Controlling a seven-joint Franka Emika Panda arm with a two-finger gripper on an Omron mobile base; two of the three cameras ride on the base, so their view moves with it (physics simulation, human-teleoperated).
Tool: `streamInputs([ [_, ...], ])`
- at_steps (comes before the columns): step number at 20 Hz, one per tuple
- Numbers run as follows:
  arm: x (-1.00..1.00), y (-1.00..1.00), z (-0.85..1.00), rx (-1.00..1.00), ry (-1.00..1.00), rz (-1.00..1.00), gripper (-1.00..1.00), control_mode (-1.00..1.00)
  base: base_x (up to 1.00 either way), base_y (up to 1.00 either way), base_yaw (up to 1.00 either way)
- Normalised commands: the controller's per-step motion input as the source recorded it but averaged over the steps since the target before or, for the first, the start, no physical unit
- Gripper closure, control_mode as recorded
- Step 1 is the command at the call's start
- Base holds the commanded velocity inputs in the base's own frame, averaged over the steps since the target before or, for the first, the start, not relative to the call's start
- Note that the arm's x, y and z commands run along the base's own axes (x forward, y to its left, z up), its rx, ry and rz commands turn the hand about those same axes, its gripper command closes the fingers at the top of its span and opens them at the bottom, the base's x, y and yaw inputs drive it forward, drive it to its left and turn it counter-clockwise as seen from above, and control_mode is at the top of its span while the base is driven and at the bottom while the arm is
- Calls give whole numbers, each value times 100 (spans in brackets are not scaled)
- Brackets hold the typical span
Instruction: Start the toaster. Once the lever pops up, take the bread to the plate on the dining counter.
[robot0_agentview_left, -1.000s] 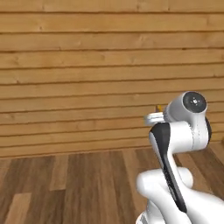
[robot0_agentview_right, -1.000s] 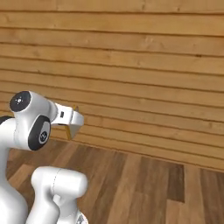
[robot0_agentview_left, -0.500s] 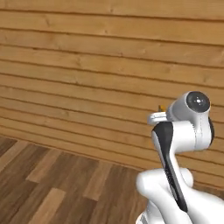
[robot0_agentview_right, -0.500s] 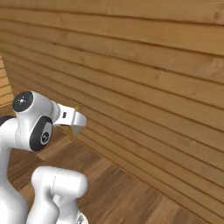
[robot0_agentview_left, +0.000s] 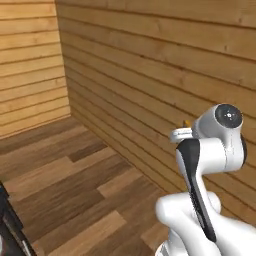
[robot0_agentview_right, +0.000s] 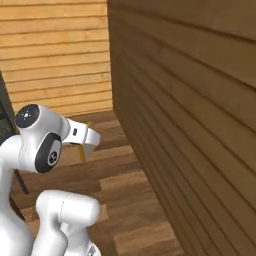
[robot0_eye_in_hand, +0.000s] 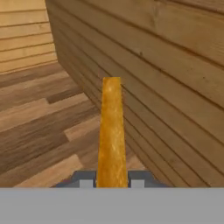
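Observation:
My gripper (robot0_eye_in_hand: 111, 183) is shut on the bread (robot0_eye_in_hand: 111, 131), a tan slice with a golden-brown crust. In the hand view the slice is edge-on and rises straight up between the two finger tips. In the right base view the bread (robot0_agentview_right: 85, 149) pokes out below the white hand (robot0_agentview_right: 82, 136). In the left base view just a sliver of the bread (robot0_agentview_left: 186, 123) peeks over the hand (robot0_agentview_left: 182, 134). The arm is folded close above the base. The toaster, the lever, the plate and the dining counter are out of view.
A wood-plank wall (robot0_agentview_right: 190, 115) stands close ahead and to the right, meeting a second plank wall (robot0_agentview_left: 30, 65) at a corner. Wooden floor (robot0_agentview_left: 65, 180) stretches to the left. A dark object (robot0_agentview_left: 10, 220) shows at the lower left edge.
The whole picture has shifted sideways, so the base has turned and a wall corner has come into view. The arm's pose and its grip on the bread are unchanged.

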Motion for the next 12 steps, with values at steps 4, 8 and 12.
streamInputs([
  [4, 0, 0, 0, 0, 0, 0, 100, 100, 78, -15, 93],
  [8, 0, 0, 0, 0, 0, 0, 100, 100, 88, -22, 90],
  [12, 0, 0, 0, 0, 0, 0, 100, 100, 96, -30, 85],
])
